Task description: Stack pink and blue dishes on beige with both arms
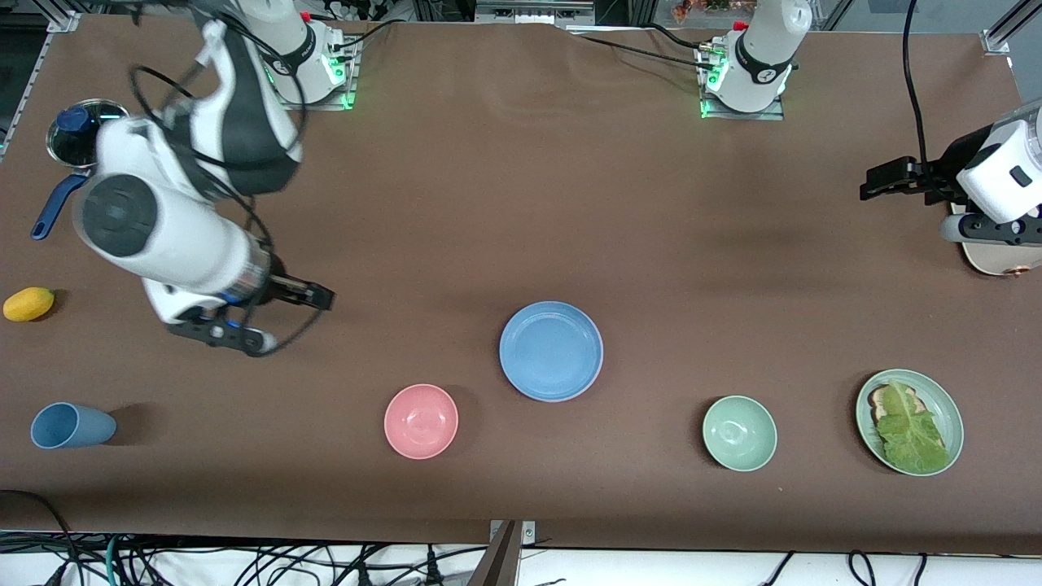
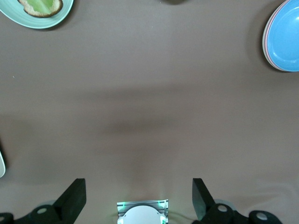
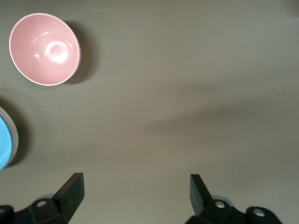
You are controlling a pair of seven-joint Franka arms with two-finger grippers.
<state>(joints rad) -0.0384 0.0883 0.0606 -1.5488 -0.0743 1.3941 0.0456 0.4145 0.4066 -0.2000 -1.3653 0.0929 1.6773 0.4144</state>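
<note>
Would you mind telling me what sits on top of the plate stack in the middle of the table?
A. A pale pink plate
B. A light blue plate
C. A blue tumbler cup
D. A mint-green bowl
B: the flat, round light blue matte plate lies uppermost, and in the left wrist view a thin pink rim shows beneath its edge; both end effectors stand open and away from the stack.

We can read no text, label, brand or number on any dish, arm or the counter (image 1: 521,203).
</note>
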